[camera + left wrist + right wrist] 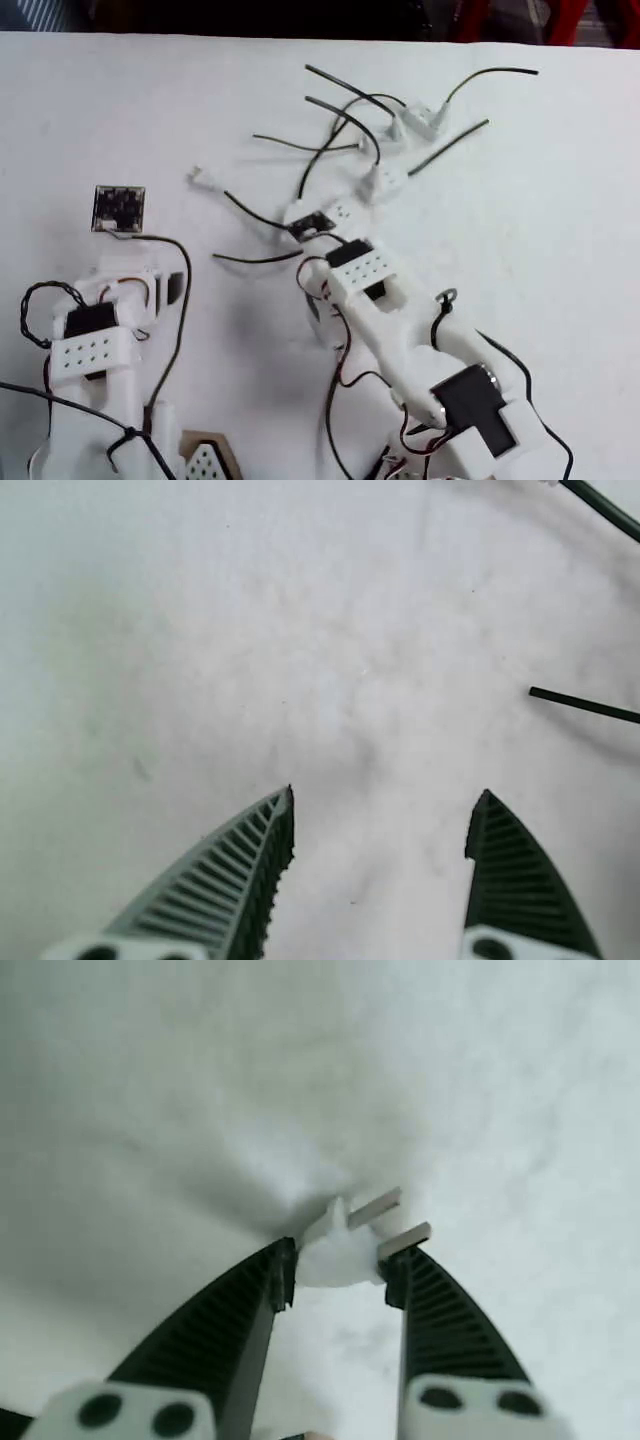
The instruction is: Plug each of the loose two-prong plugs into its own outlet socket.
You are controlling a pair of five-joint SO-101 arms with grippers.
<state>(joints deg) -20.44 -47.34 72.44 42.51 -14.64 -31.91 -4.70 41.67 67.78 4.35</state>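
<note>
We see left pincer (387, 793) spread wide over bare worktop (300, 630), lower left in high view. Right pincer (340, 1260), frame centre, clamps white two-prong plug (345, 1245), prongs jutting past fingertips. Farther, upper centre: white wired blocks (385, 181); small loose plug (200, 178) to their left.

Two pincers: left pincer (386, 794), right pincer (340, 1252). One white plug (335, 1240), two prongs, gripped in the right pincer. One loose plug (203, 178) at 10 o'clock on the desk (560, 250). About three white connector bodies (385, 181) at 1 o'clock, count unsure. Roughly eight black cords (345, 84). One dark square (118, 207) at 9 o'clock.
</note>
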